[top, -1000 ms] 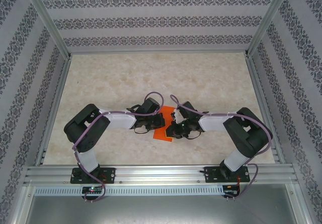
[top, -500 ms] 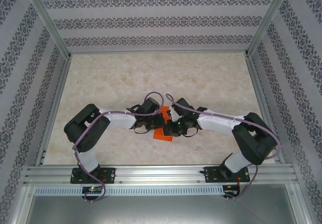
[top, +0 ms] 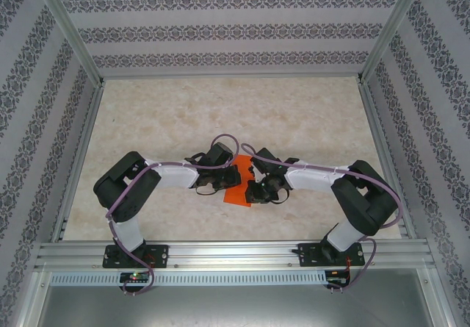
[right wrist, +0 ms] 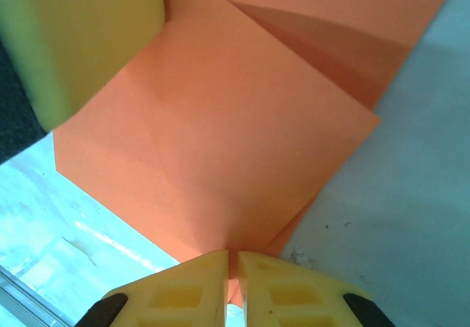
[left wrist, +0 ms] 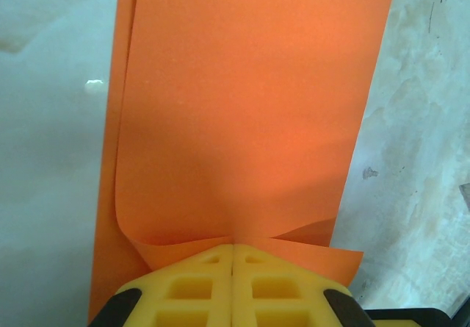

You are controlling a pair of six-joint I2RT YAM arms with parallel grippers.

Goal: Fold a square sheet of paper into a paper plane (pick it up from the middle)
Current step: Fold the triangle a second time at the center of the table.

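Your left pincer (left wrist: pixel 233 257) had its yellow fingers pressed together on one edge of the thin bright orange sheet of paper (left wrist: pixel 242 121). The sheet was folded double and sat over the pale marbled table (top: pixel 220 114), in the gap between your two arms. Your right pincer (right wrist: pixel 231 264) was at a corner of the same sheet with its fingers almost touching, facing the left pincer across the paper.

sheet (left wrist: pixel 242 106): bright orange | table (top: pixel 220 114): beige marble | walls (top: pixel 220 33): grey floral stripes
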